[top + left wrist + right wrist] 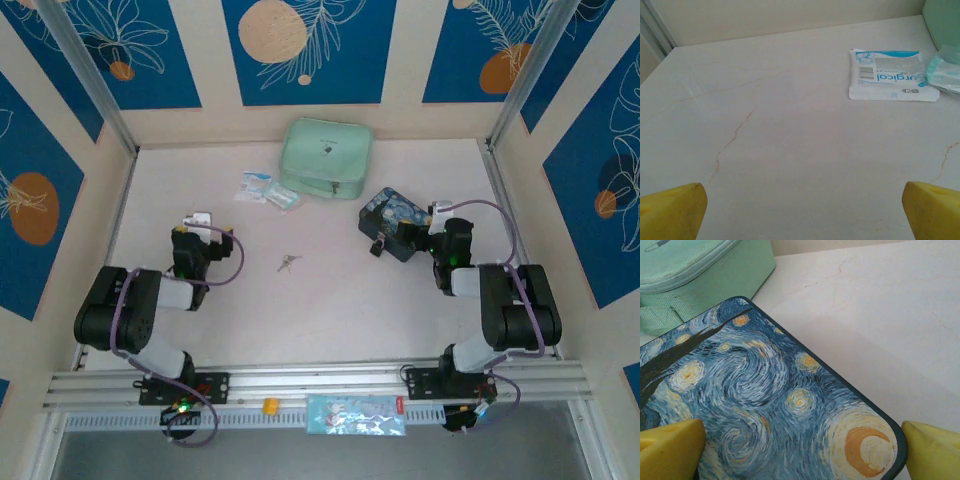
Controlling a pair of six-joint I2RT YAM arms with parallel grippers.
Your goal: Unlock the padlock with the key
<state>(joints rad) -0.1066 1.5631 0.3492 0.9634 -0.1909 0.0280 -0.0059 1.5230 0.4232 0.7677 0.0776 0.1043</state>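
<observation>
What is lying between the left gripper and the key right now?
Nothing visible. From above, only bare table separates the left gripper from the key. The packets lie farther back, and the padlock sits off to the right by the tin.

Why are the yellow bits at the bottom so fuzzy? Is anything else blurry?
Left wrist view: the yellow fingertips sit too near the lens, soft-edged; the packet print reads sharp. Right wrist view: tin swirls crisp. Top view: key just a tiny speck.

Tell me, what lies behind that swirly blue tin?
A mint-green pouch lies behind the tin, slightly to its left. From the right wrist, the tin's corner hides the pouch's near bottom edge.
</observation>
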